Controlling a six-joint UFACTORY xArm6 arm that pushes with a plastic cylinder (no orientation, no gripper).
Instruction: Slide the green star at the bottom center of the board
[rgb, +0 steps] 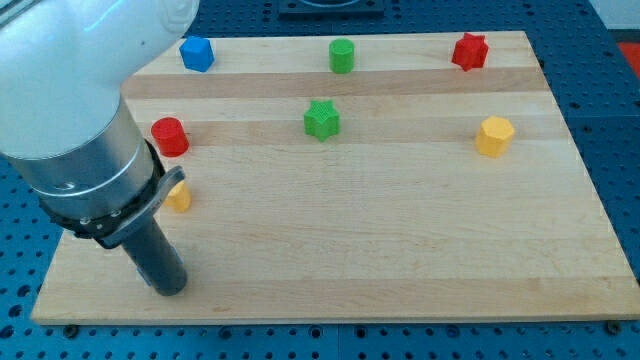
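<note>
Clearly, the green star (322, 119) sits a little left of the board's middle and toward the far side, a bright green block with short blunt points, lying flat and touching nothing. Far behind it, near the far edge, stands a green cylinder (342, 55). A blue block (197, 53) rests at the far left and a red star (469, 51) at the far right. A yellow hexagon block (494, 136) lies well to the right of the green star. On the left, a red cylinder (170, 136) stands near the edge, and just nearer than it a yellow block (179, 195) is partly hidden behind the arm.

The arm carries no claw, so none can be reported as released or clenched; the tip (168, 289) of its dark rod rests on the near left corner of the board, well apart from the green star and nearest a second blue block mostly hidden behind the rod.

The counter (400, 240) is a pale wooden board with visible grain, resting on a blue perforated surface (615, 120).
</note>
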